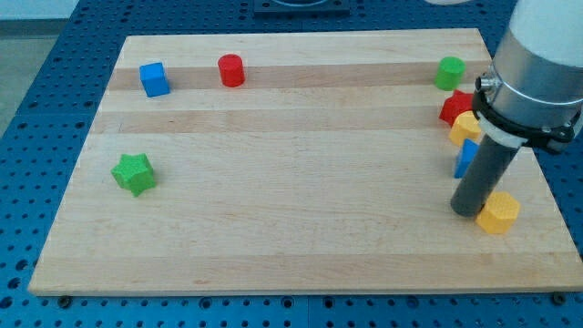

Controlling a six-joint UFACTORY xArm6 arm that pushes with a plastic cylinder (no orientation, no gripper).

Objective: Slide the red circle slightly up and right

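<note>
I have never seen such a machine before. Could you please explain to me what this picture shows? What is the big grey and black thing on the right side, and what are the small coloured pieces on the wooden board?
There is one picture, from a single camera looking down at a wooden board on a blue perforated table.

The grey and black thing is a robot arm. It has no hand and holds nothing; it ends in a dark rod, and my tip slides on the board to push blocks.

My tip stands at the view's right, next to a yellow block. Above it, partly hidden by the arm, are a blue block, another yellow block, a red block and a green block.

Far away at the view's upper left are the red circle and a blue cube; a green star lies at the left.
</note>
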